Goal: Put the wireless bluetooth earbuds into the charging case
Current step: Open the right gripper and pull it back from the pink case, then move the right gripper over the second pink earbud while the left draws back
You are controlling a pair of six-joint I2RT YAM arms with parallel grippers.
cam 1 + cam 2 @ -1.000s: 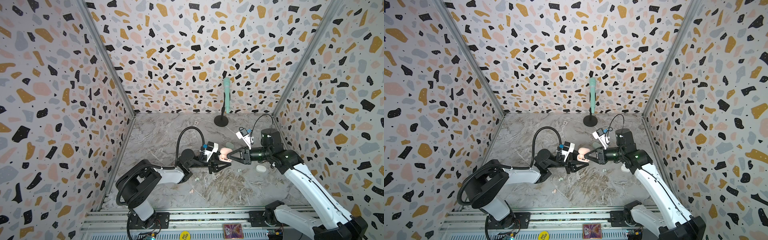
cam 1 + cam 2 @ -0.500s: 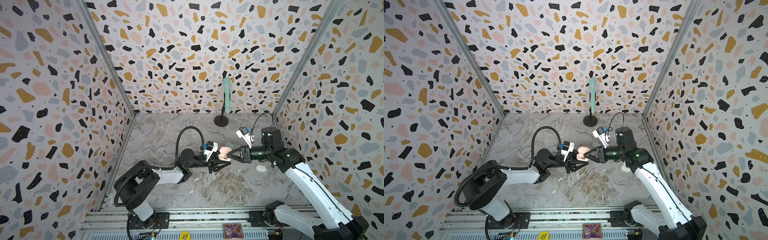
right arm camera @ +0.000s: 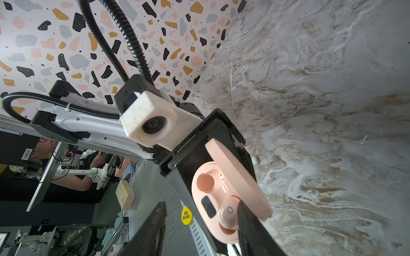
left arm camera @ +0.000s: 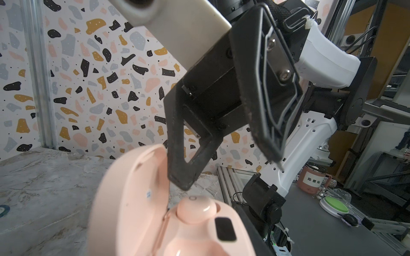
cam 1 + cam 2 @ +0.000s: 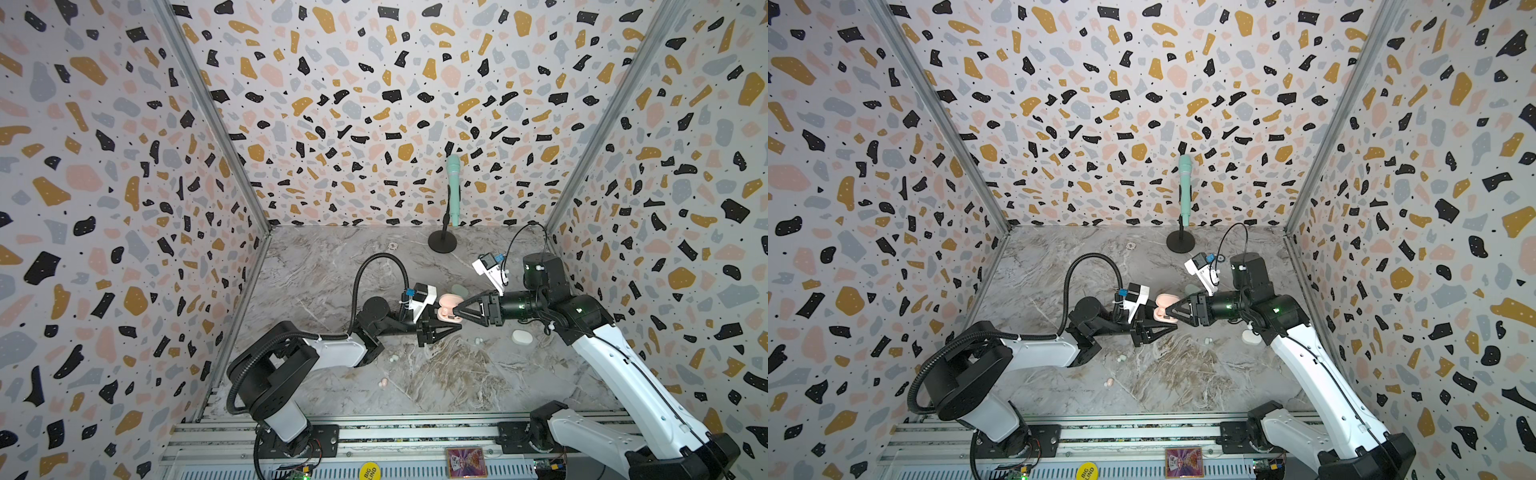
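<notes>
Right tool (image 5: pixel 456 311) spread beside the seated pink earbud (image 3: pixel 228 212); left tool (image 5: pixel 445 327) clenched on the open charging case (image 5: pixel 448 306).
Your left tool grips the pink charging case, lid raised, over the middle of the tabletop (image 5: pixel 332 282). One socket holds the earbud and the other shows bare. Your right tool stands released, one fingertip (image 3: pixel 245 223) just beside that bud. Loose earbuds (image 5: pixel 392 358) lie near your left arm, and a white case (image 5: pixel 522 337) sits close by your right arm. The walls are well apart, with bare marble at the rear left.
</notes>
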